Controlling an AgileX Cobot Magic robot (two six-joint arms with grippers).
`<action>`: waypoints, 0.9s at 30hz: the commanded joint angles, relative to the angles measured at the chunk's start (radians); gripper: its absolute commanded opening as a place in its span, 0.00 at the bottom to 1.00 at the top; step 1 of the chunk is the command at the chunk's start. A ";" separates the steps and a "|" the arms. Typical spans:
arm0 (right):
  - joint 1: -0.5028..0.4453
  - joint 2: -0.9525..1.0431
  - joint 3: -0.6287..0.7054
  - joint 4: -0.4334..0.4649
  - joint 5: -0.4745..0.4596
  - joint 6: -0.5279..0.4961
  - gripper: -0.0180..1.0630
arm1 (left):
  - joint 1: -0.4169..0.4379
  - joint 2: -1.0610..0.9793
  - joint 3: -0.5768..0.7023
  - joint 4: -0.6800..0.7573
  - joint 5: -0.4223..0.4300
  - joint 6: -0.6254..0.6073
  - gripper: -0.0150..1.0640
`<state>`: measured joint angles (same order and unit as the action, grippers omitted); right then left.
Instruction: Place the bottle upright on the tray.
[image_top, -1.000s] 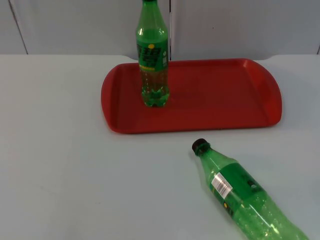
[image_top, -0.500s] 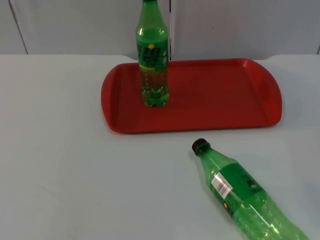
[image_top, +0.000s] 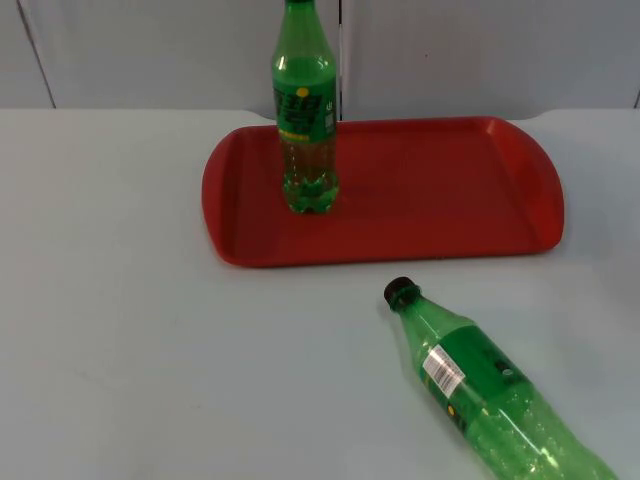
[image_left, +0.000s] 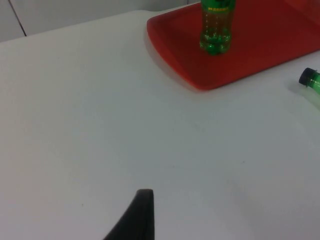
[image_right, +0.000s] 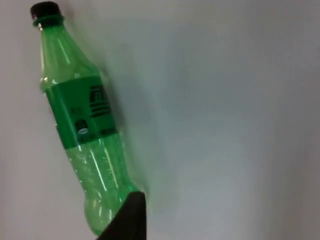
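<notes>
Bottle lies on the table in front of the tray, cap toward it, long axis running beside the right gripper, the nearer one; both grippers are open.

Lab bench — bare white table top, grey partition wall.
</notes>
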<state>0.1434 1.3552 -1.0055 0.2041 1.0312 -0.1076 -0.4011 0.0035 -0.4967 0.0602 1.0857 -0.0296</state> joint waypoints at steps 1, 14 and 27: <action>0.062 0.037 -0.028 0.003 -0.017 0.006 0.98 | -0.005 -0.004 0.004 0.004 -0.009 -0.007 0.99; 0.445 0.322 -0.199 -0.204 -0.076 0.242 0.98 | -0.005 -0.004 0.004 0.004 -0.009 -0.007 0.99; 0.567 0.541 -0.224 -0.230 -0.191 0.392 0.97 | -0.005 -0.004 0.004 0.004 -0.009 -0.007 0.99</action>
<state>0.7062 1.8699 -1.2219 -0.0139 0.8744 0.2498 -0.4011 0.0035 -0.4967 0.0602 1.0857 -0.0296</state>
